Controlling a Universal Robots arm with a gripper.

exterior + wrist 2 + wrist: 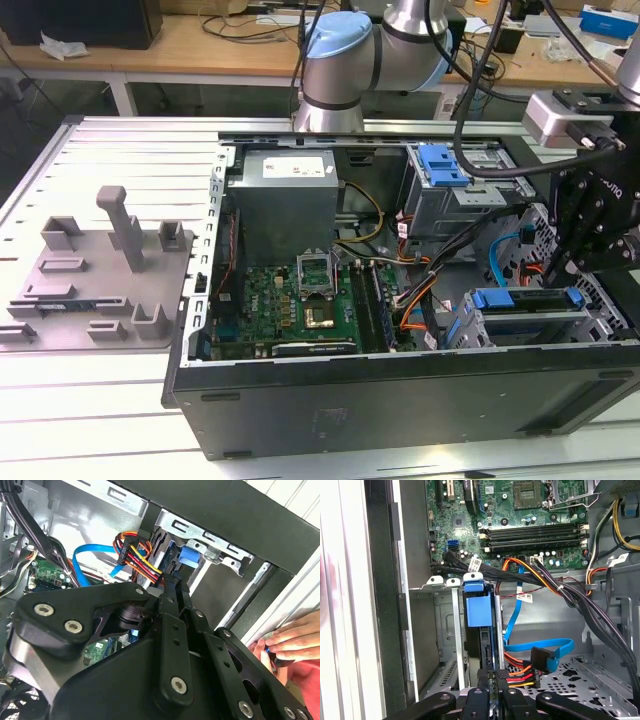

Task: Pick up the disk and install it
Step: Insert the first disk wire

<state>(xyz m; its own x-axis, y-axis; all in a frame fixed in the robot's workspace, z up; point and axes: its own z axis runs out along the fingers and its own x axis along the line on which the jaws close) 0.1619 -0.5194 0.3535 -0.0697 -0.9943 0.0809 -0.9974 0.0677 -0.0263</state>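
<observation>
We log the disk [479, 611] standing on edge inside the drive cage [446, 630] of the case [400, 400], at the exterior view's right, with the gripper [495, 674] at its near end, fingers [503, 676] pressed almost together

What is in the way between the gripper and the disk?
Nothing visible. In the first wrist view the gripper is right at the disk, which sits in its cage. Coloured wires lie beside them, not between.
</observation>
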